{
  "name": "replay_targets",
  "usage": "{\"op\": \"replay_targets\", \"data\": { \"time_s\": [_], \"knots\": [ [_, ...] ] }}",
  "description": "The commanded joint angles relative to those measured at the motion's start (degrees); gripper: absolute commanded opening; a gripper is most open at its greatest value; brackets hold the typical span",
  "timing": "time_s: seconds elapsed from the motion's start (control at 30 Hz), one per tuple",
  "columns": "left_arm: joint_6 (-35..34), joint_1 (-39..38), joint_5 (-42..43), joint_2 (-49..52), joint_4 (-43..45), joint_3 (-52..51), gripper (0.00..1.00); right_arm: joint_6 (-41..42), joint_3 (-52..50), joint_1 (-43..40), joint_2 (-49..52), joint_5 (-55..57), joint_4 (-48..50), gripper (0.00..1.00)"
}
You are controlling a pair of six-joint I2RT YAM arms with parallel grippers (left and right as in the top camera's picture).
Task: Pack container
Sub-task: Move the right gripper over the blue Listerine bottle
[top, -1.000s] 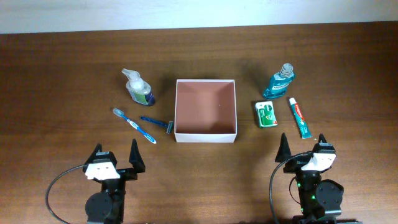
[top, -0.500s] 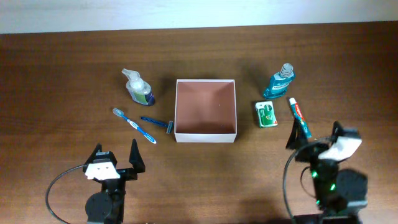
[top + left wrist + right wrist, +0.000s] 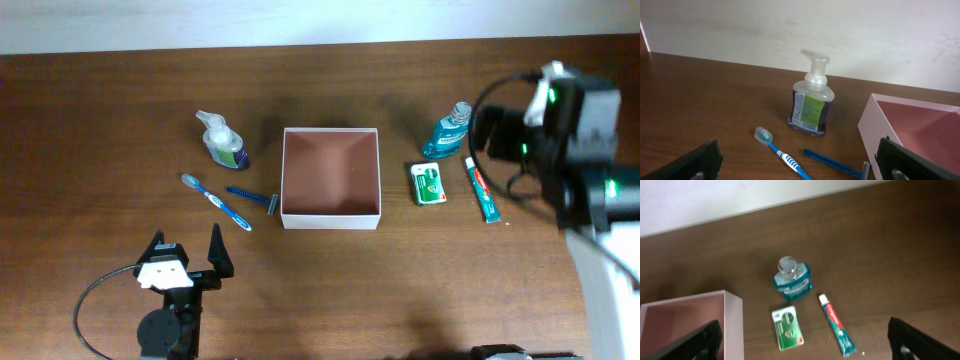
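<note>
Square white-walled container [image 3: 330, 180] with reddish-brown inside is sitting at the centre of a dark wooden table [image 3: 120, 110], pale wall [image 3: 840, 30] beyond the table; left gripper [image 3: 185, 242] and right gripper [image 3: 806, 343] are gaping, fingers apart.

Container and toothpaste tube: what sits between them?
A small green packet lies flat between the container and the toothpaste tube, touching neither. The overhead view shows it, and the right wrist view agrees.
</note>
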Motion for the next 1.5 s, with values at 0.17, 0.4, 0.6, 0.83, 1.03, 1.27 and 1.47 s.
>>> {"op": "replay_targets", "data": {
  "time_s": [0.17, 0.4, 0.6, 0.83, 1.03, 1.27, 1.47],
  "knots": [
    [0.9, -0.2, 0.5, -0.2, -0.2, -0.1, 0.99, -8.7, 6.7, -0.4, 12.9, 0.9, -3.0, 0.98],
    [0.9, -0.2, 0.5, -0.2, -0.2, -0.1, 0.99, -16.3, 6.7, -0.4, 18.9, 0.4, -3.3, 0.89],
    [0.9, -0.2, 0.5, -0.2, -0.2, -0.1, 0.99, -16.3, 6.7, -0.3, 23.3, 0.3, -1.9, 0.80],
    [0.9, -0.2, 0.5, -0.2, -0.2, -0.1, 0.99, -16.3, 6.7, -0.4, 25.1, -1.3, 0.5, 0.95],
    [0.9, -0.2, 0.5, -0.2, -0.2, -0.1, 0.99, -16.1, 6.7, -0.4, 25.2, -1.4, 5.3, 0.93],
    [0.9, -0.2, 0.5, -0.2, -0.2, -0.1, 1.00, -16.1, 6.7, -0.3, 26.4, -2.8, 9.4, 0.90],
    [0.9, -0.2, 0.5, -0.2, -0.2, -0.1, 0.99, -15.8, 6.7, 0.0, 29.2, -3.3, 12.5, 0.90]
  ]
}}
